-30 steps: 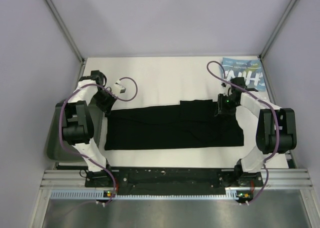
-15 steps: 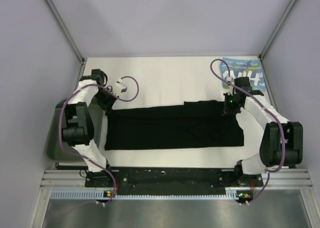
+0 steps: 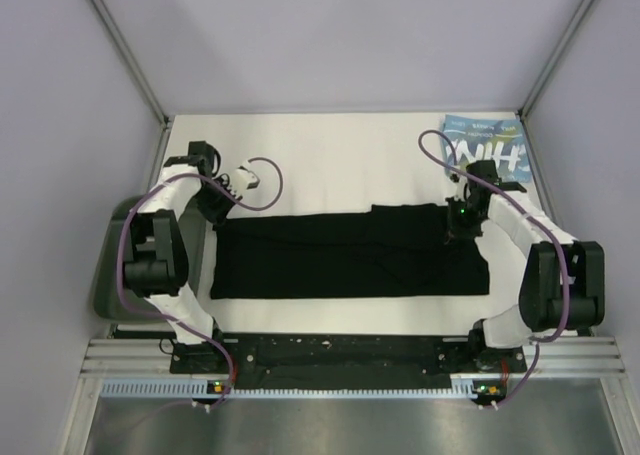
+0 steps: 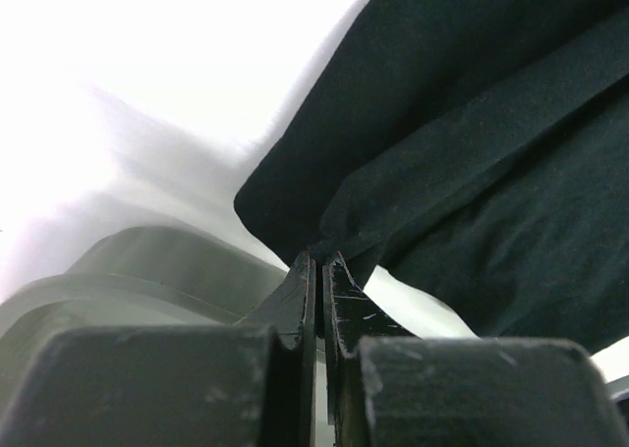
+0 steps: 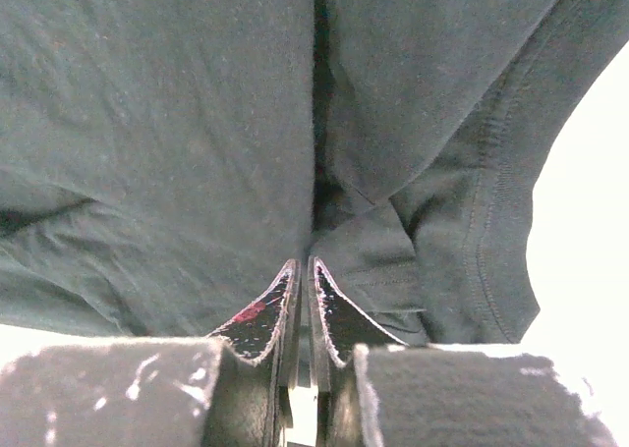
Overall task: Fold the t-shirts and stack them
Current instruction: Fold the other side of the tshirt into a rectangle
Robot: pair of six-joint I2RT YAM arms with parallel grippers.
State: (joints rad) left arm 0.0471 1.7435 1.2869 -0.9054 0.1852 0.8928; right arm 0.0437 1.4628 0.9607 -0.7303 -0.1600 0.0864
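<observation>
Comparing with a second ago, the right gripper (image 5: 301,266) is found shifted toward 5 o'clock, with the far flap of the plain black fabric t-shirt (image 3: 350,255) drawn along. Both pincers are clenched on black cloth, the left gripper (image 4: 318,262) at the 9 o'clock end. The shirt is stretched across mid-table, and its fold is judged unfinished. The light blue letter-printed t-shirt (image 3: 487,153) lies at 1 o'clock, unstacked.
</observation>
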